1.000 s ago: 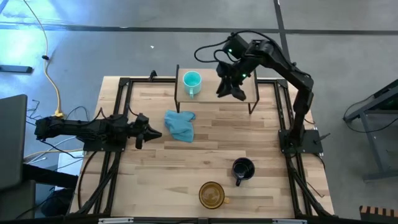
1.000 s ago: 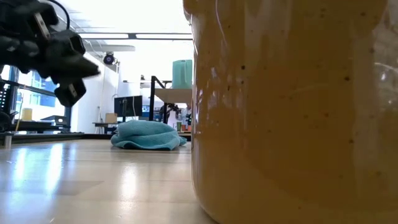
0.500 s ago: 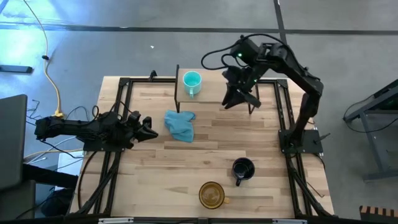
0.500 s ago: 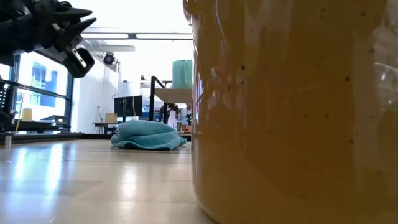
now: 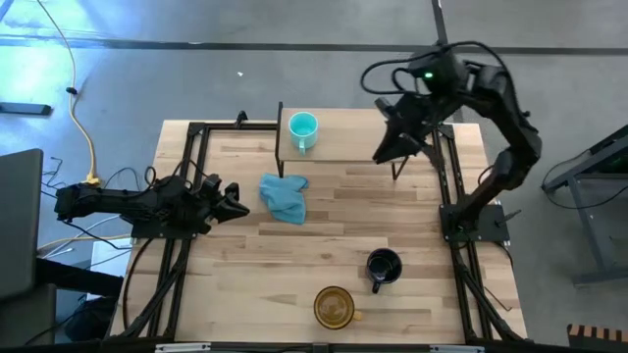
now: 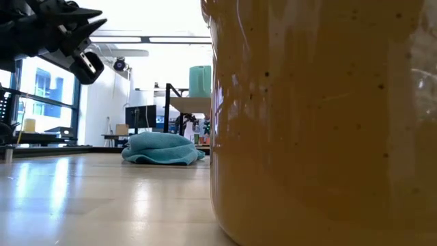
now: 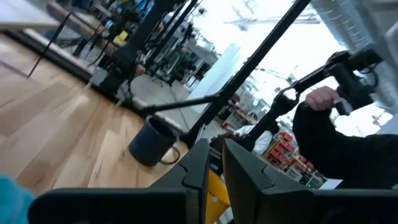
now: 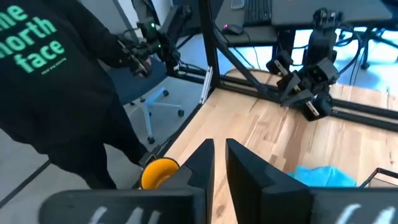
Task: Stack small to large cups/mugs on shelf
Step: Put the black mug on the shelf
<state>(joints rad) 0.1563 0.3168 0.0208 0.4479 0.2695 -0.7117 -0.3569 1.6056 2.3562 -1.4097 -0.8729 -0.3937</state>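
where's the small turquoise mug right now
In the high view, the small turquoise mug stands on the light-wood shelf's left end, just behind the crumpled blue-teal cloth.

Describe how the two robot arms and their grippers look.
Both arms are dark, near-black jointed links. The right arm carries looping black cables and a small green light near its wrist. The left arm is bulkier, with cables trailing off its base. The right gripper and left gripper each end in two flat, angular black fingers, with white marks visible on the right ones.
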